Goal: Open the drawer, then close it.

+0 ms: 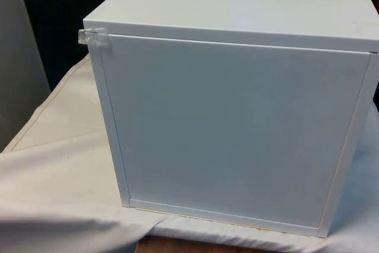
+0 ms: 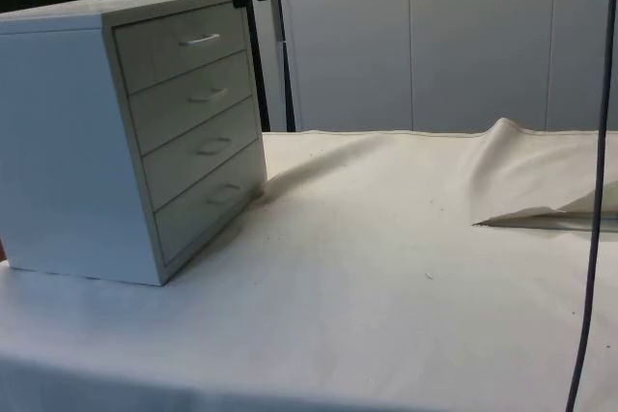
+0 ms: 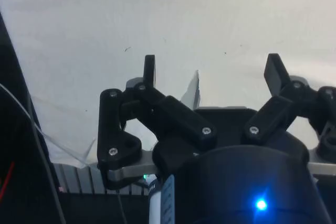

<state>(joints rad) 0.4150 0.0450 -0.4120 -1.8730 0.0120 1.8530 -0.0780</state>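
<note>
Nothing started yet, by the look of it — all four drawers of the white boxy wooden chest of drawers [image 2: 135,132] sit flush and shut, small pale bar handles [image 2: 199,41] untouched, so both the opening and the closing are left to do. Can't tell from here which drawer is meant. Black two-finger gripper [image 3: 210,74] hanging up high over bare white tablecloth [image 2: 386,267], fingers [image 3: 149,69] spread wide apart, holding nothing, well clear of any handle. Chest parked at one end of the table, plain back panel [image 1: 237,128] turned to the front view, with a scrap of clear tape [image 1: 93,38] stuck on a top corner. Cloth a bit rumpled — one fold [image 2: 526,176] lifted near the far edge. Pale grey cabinet doors [image 2: 435,36] behind the table in the side view.
</note>
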